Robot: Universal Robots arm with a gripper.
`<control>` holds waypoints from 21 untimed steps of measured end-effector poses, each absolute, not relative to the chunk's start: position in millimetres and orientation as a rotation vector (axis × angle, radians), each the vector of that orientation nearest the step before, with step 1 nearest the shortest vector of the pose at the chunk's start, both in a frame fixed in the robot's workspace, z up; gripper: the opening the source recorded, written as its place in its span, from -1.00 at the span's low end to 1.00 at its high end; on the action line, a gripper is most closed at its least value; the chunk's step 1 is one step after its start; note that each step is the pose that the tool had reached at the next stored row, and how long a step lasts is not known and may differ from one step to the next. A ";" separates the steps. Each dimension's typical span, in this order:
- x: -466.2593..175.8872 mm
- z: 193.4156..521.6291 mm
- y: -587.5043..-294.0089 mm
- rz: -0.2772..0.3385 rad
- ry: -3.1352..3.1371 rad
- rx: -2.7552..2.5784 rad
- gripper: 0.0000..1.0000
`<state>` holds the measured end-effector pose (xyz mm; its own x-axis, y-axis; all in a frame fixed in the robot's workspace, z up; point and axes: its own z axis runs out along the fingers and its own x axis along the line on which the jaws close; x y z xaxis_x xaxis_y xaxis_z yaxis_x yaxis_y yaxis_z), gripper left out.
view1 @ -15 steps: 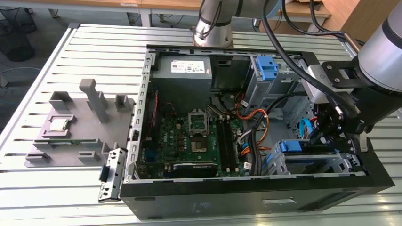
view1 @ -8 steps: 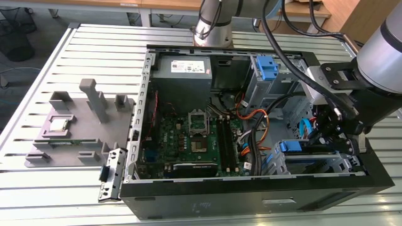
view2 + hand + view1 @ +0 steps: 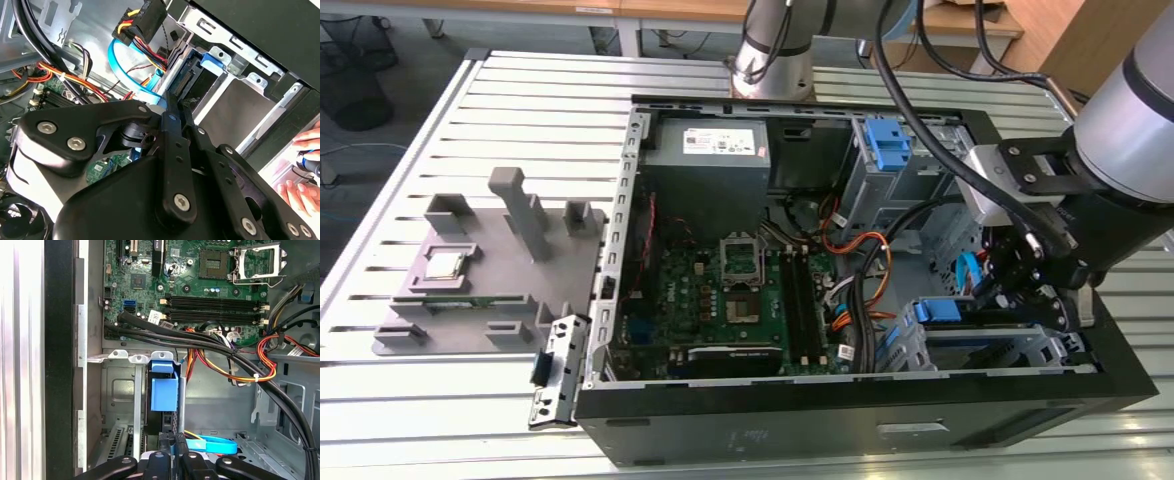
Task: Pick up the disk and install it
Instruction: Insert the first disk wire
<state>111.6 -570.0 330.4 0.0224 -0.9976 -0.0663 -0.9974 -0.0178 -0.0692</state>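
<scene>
the arm reaches down into the open case [image 3: 854, 420] on the counter [image 3: 520, 100], at the case's end on the exterior view's right, with the gripper [image 3: 1034, 290] low over the drive cage [image 3: 987, 345]. the disk [image 3: 163, 395] stands on edge in a cage slot, its blue carrier tab showing in the first wrist view, directly ahead of the jaws. in the second wrist view the disk's [image 3: 187, 82] dark edge and connector run away from the tips into the slot, with a blue tab at the far end. the jaws are narrow, nearly together, tips at the disk's near edge; whether they actually clamp it i cannot tell. a flat blue cable [image 3: 212, 445] curves beside the tips, and bundled black and coloured wires cross over the motherboard [image 3: 200, 275]. another blue bracket [image 3: 887, 145] sits upright in the upper bay. on the counter's far side from the arm, a grey fixture [image 3: 480, 270] holds a small square chip [image 3: 444, 263]. a person's hand [image 3: 305, 165] rests outside the case in the second wrist view
</scene>
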 end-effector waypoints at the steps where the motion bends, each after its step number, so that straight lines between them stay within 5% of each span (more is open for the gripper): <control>1: 111.6 330.2 -570.1 -0.002 2.132 -2.175 -0.68; 21: 111.6 343.9 -570.0 -0.002 2.132 -2.175 -0.54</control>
